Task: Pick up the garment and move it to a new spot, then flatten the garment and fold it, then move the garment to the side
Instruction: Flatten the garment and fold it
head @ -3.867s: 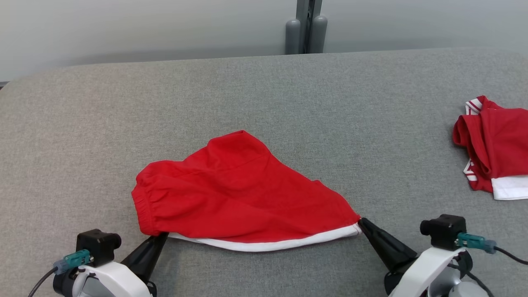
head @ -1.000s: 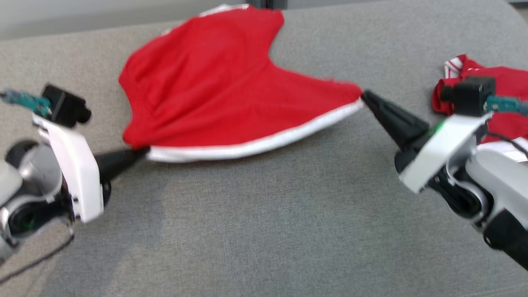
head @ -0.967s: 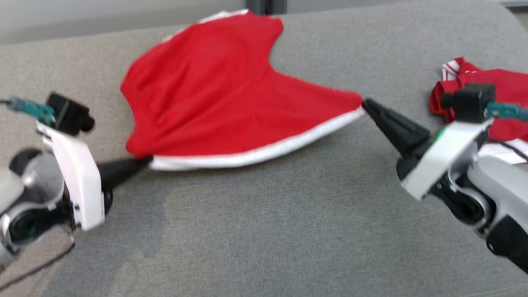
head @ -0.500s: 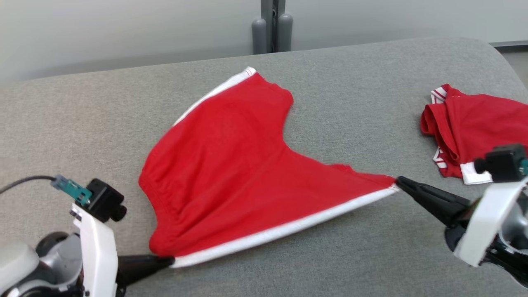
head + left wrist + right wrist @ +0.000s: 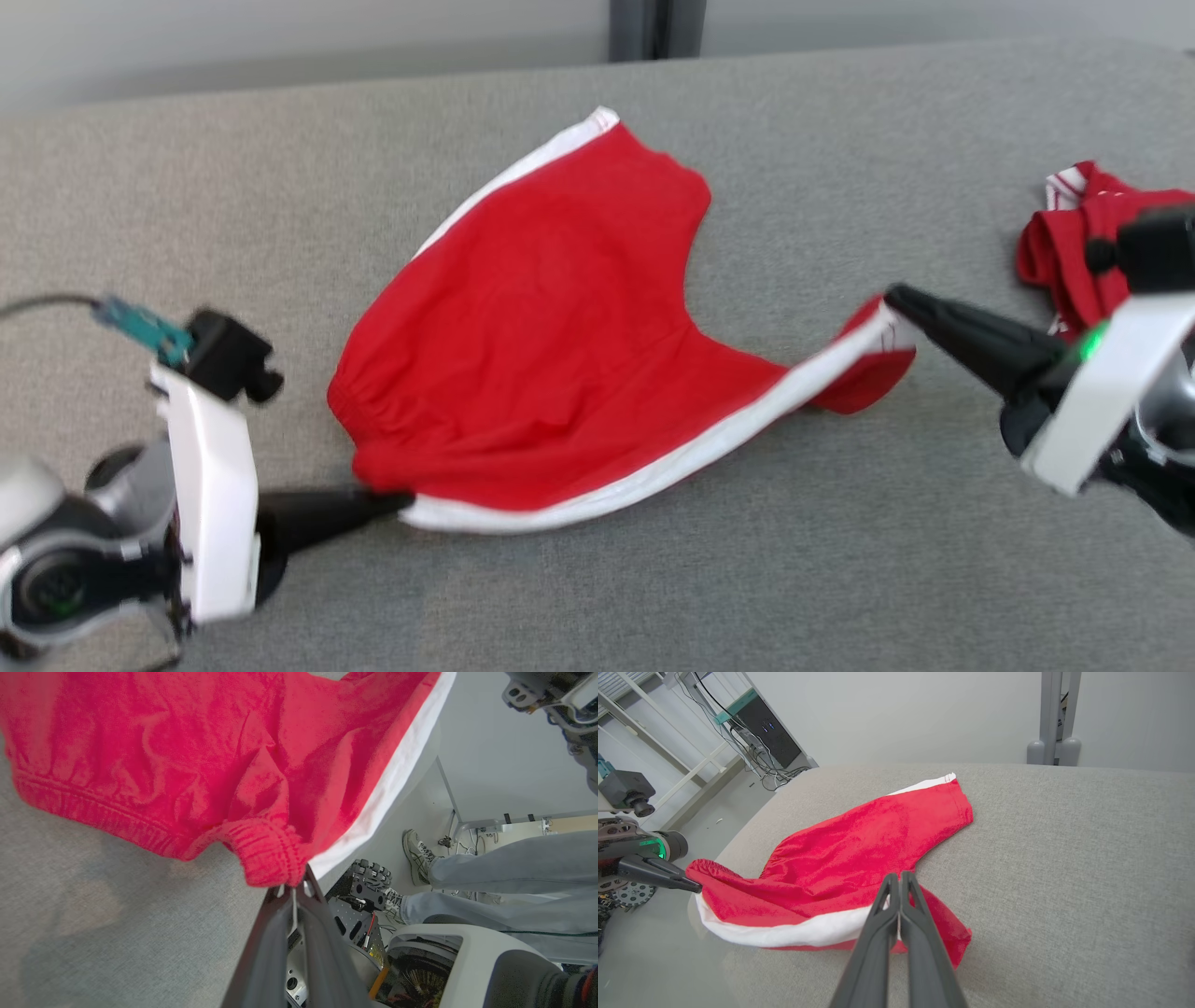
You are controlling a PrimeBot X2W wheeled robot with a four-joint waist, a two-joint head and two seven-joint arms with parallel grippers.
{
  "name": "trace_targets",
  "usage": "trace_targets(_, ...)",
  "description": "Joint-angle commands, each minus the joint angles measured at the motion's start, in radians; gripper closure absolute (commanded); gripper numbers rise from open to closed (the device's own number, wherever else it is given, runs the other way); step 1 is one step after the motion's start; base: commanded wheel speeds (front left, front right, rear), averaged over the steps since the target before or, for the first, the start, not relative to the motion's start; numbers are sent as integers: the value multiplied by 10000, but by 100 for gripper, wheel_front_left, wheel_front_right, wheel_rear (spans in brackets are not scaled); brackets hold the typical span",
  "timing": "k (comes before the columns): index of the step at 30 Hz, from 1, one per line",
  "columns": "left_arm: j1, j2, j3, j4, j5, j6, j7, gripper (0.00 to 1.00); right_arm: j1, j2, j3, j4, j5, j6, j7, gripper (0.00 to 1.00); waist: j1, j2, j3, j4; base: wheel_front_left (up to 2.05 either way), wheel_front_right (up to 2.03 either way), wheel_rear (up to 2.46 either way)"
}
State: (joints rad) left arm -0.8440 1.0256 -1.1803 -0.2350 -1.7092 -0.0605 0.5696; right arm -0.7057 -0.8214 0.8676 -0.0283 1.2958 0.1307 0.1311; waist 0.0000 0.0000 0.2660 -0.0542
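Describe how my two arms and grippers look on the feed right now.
Both match: the left gripper and right gripper each have two long, dark, tapering fingers on a flat white bracket, with a small black camera block on top and rounded grey joints behind. The left one carries a teal plug with a dark cable. A green light glows at the right gripper's base.

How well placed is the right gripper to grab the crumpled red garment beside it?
Likely not yet: the right gripper is shut on the shorts. The crumpled garment lies close, nothing between, so reachable once it lets go.
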Motion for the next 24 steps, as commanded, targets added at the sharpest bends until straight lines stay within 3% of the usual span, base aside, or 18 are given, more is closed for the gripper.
trace_targets(1, -346, -139, 187, 226, -226, -47, 156, 100, -390, 217, -166, 215, -145, 1, 188, 100, 0, 0, 493, 215, 0, 0, 0)
trace_targets(13, -2192, -1135, 954, 1907, -422, -242, 1026, 100, -3330, 2064, -440, 2488, -759, 3, 1125, 100, 0, 0, 2042, 879, 0, 0, 0)
trace_targets(24, -2462, -1607, 1373, 2331, -406, -556, 645, 100, -5214, 2503, -164, 4256, -761, 1, 805, 100, 0, 0, 2731, 1734, 0, 0, 0)
